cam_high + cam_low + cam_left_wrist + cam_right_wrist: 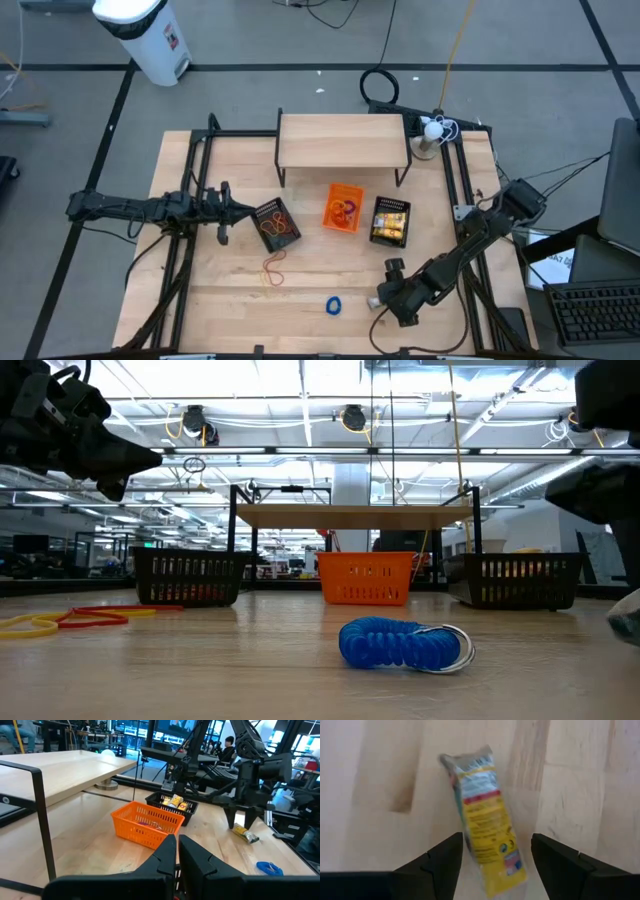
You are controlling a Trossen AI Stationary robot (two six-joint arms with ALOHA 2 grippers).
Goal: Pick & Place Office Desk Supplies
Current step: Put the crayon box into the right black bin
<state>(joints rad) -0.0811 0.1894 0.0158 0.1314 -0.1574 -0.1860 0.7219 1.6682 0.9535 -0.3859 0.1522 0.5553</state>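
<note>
1. Right claw, near front edge of the worktop: fingers spread wide, nothing held. A yellow-and-white packet lies flat on the wood between them, apparently untouched. Reads as lined up to close across the packet's narrow width.

2. Blue coiled ring, with a metal key ring on one end in the low view, lies loose just left of the right claw. Unsorted.

3. Rubber bands, red and yellow, sprawl flat further left, apart from everything. Thin and limp; likely awkward to pinch off the wood.

4. Left claw hangs above the worktop at its left side, fingers pressed together, nothing between them. It points across toward the bins, seemingly waiting.

5. Row of three bins mid-worktop, probably the drop targets:
   - left black mesh bin, red bands inside;
   - orange bin, small rings inside;
   - right black mesh bin, yellow packets inside. The packet under the right claw most likely belongs here, this being the nearest bin to it.

6. Raised wooden shelf stands behind the bins. Nothing on it.
</note>
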